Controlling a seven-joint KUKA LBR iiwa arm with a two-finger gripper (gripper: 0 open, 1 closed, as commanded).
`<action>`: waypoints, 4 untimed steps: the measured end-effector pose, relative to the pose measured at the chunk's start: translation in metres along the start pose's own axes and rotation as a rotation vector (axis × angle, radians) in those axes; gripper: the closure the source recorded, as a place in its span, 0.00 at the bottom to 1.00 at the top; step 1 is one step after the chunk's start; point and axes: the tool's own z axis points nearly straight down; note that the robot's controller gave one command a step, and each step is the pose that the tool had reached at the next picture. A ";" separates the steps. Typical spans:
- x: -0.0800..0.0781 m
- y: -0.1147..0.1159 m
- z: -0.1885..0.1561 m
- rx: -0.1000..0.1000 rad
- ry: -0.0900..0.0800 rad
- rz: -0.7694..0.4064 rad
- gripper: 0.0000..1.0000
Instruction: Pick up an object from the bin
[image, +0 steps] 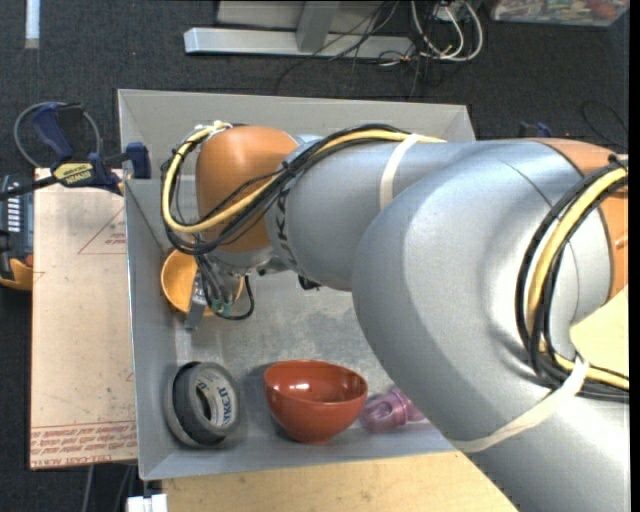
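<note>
My gripper (207, 296) hangs low at the left side of the bin, under the orange wrist cover. Its tip is right at the near rim of a small orange bowl (177, 280), which lies against the left wall and is partly hidden by the wrist. A dark loop of wire or cord (236, 306) shows just right of the gripper tip. In front of it, at the bin's near left corner, lies a grey roll of tape (205, 403).
A red bowl (315, 398) stands upright at the near wall, right of the tape roll. A small pale purple plastic thing (390, 410) lies beside it, half under the arm. The arm covers much of the bin's right and middle parts.
</note>
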 end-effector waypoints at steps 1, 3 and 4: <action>-0.001 -0.004 0.000 -0.001 -0.003 -0.289 1.00; -0.010 0.004 -0.113 -0.001 -0.002 -0.125 1.00; -0.009 0.010 -0.021 0.000 0.003 -0.075 1.00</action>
